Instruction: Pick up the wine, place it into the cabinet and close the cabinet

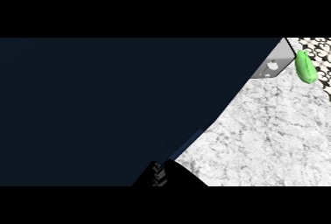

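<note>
Most of the head view is filled by a large dark navy surface (110, 109), whose slanted right edge runs from the upper right down toward the lower middle; what this surface belongs to cannot be told. To its right, a white speckled counter (271, 140) is seen. At the upper right, a grey box-like corner (275, 64) with a small white mark on it is seen just beside the tip of the dark surface, and a green bottle-shaped object (305, 68) is seen lying tilted right next to it, at the edge of a black-and-white patterned strip (318, 51). This green object may be the wine, though that cannot be confirmed. At the lower middle, a black shape with a ribbed part (158, 174) is seen rising from the bottom edge; it may be part of a hand, but which hand it is, and whether its fingers are spread or closed, cannot be told. Nothing is seen being held.
</note>
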You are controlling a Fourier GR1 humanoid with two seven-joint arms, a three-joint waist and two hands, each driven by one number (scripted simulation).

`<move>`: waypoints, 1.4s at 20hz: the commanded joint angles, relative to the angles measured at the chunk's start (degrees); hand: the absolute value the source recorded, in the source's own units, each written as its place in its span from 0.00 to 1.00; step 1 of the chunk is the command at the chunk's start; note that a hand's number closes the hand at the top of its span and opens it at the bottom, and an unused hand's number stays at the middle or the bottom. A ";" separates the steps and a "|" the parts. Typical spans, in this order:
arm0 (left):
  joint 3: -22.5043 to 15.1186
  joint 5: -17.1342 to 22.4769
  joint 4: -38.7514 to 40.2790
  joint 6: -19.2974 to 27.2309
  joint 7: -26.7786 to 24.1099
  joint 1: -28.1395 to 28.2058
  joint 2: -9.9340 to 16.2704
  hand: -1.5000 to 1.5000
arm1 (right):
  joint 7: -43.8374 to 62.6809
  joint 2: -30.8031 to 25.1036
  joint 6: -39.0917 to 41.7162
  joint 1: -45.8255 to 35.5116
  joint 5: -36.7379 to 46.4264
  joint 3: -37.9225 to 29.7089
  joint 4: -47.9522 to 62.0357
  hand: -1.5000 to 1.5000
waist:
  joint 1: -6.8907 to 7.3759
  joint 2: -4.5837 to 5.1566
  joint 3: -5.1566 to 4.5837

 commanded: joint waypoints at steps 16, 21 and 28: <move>4.50 -3.58 7.63 -2.99 0.42 -4.58 -3.32 0.00 | -13.45 3.90 -1.72 -22.20 -19.10 -15.35 36.61 1.00 | -2.17 0.27 0.23; 6.88 -2.10 3.46 -4.23 3.18 -2.07 -2.48 0.00 | -18.89 3.91 0.28 -21.37 -18.28 -16.71 44.32 1.00 | -1.79 0.12 0.26; 8.52 -3.00 5.64 -5.05 3.81 -2.36 -3.52 0.00 | -23.59 1.51 6.88 -20.36 -15.38 -22.03 51.14 1.00 | -2.05 0.11 0.26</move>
